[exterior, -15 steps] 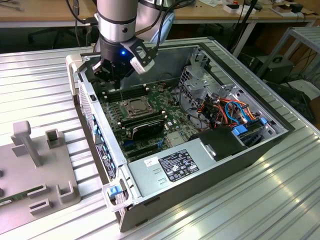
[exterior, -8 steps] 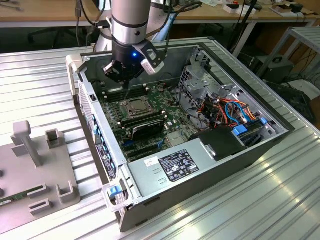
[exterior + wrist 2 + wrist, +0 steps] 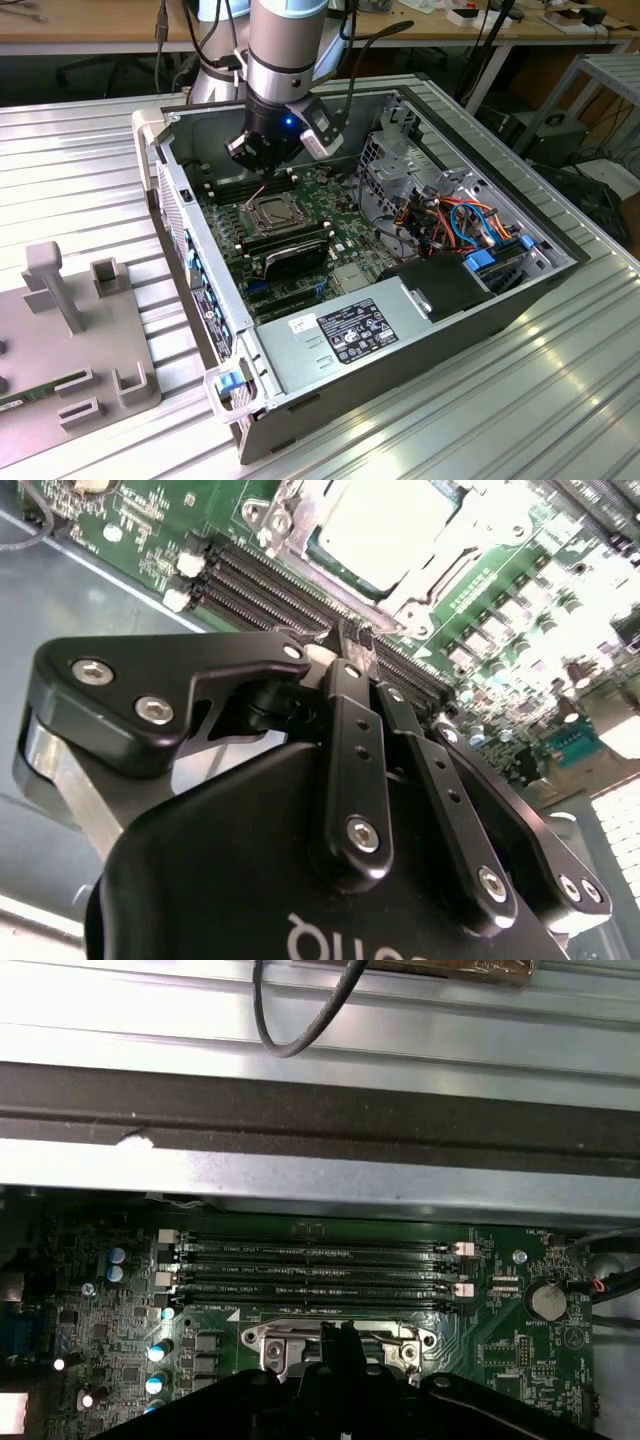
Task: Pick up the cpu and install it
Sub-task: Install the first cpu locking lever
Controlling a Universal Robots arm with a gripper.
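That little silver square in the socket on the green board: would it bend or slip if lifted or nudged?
The cpu looks flat with a metal top, so probably stiff and light. Its smooth top may be slippery. Lying inside the socket frame, it would likely resist sideways pushes.

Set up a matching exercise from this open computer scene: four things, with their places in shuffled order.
1. cpu
2. gripper
3. power supply
4. grey fixture

A. on the table outside the case, at the exterior view's left
B. in the socket
C. just above the socket
D. inside the case, nearest the exterior camera

Pairs: 1-B, 2-C, 3-D, 4-A
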